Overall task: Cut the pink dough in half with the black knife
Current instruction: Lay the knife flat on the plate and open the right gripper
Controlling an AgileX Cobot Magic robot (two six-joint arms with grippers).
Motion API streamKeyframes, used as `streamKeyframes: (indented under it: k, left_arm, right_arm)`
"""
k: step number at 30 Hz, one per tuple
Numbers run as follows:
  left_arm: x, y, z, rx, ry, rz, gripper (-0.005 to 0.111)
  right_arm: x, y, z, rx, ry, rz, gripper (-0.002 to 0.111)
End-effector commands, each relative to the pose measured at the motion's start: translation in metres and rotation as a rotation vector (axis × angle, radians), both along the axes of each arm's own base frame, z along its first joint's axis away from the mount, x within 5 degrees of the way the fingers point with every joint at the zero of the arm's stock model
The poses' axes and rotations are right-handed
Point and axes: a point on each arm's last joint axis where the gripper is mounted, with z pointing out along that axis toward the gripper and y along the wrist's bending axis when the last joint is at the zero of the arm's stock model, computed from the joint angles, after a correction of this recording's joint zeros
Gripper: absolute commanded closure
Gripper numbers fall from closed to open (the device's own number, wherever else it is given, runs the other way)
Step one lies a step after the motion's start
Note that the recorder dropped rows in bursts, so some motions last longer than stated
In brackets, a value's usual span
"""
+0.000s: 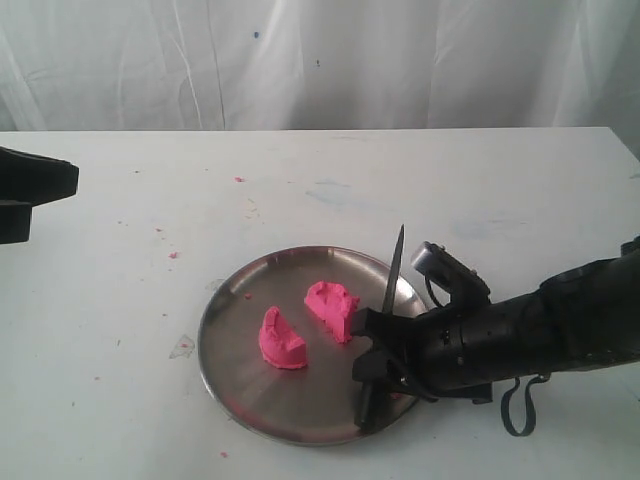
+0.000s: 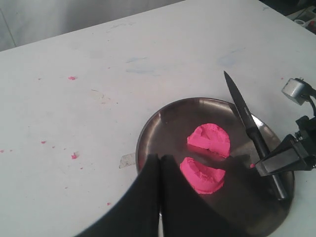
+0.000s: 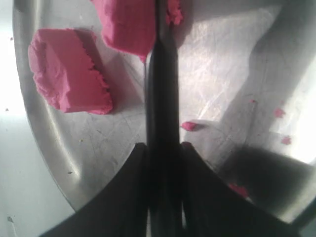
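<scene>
The pink dough lies in two rough halves on the steel plate [image 1: 240,385] in the middle of the white bench [image 1: 120,220]: one half [image 1: 281,341] nearer the plate's left rim in the exterior view, the other half [image 1: 332,309] just beside the knife [image 1: 392,280], with a bare strip of plate between them. By the look of it the cut is made, and what remains is most likely to lift the blade clear or set it down.

The right gripper [image 1: 385,365] pinches the knife by its handle, fingers pressed tight on either side, as the right wrist view shows plainly. The blade's long axis runs away from the gripper across the plate's right part, tip raised and pointing toward the far rim; the handle end sits low near the plate's near rim. Both halves lie to the left of the blade in the exterior view, the closer one appearing to touch or nearly touch its flat side, though that cannot be settled.

The right arm is much the nearer to the dough. The left gripper [image 2: 159,197] hangs well clear of the plate, its fingers pressed together and holding nothing.
</scene>
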Motion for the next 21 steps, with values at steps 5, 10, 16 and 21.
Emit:
streamKeyframes:
  k: [5, 10, 16, 21]
  left_arm:
    - [-0.0022, -0.0020, 0.0001, -0.022, 0.006, -0.008, 0.107]
    - [-0.0022, -0.0020, 0.0001, -0.022, 0.006, -0.008, 0.107]
    - [-0.0022, -0.0020, 0.0001, -0.022, 0.006, -0.008, 0.107]
    - [-0.0022, -0.0020, 0.0001, -0.022, 0.006, -0.008, 0.107]
  right_arm:
    - [0.0009, -0.0010, -0.0013, -0.014, 0.008, -0.018, 0.102]
    - [0.0009, -0.0010, -0.0013, -0.013, 0.010, -0.020, 0.091]
    - [0.0003, -0.0012, -0.0017, -0.010, 0.022, -0.031, 0.091]
    - [0.0005, -0.0015, -0.0019, -0.013, 0.021, -0.033, 0.087]
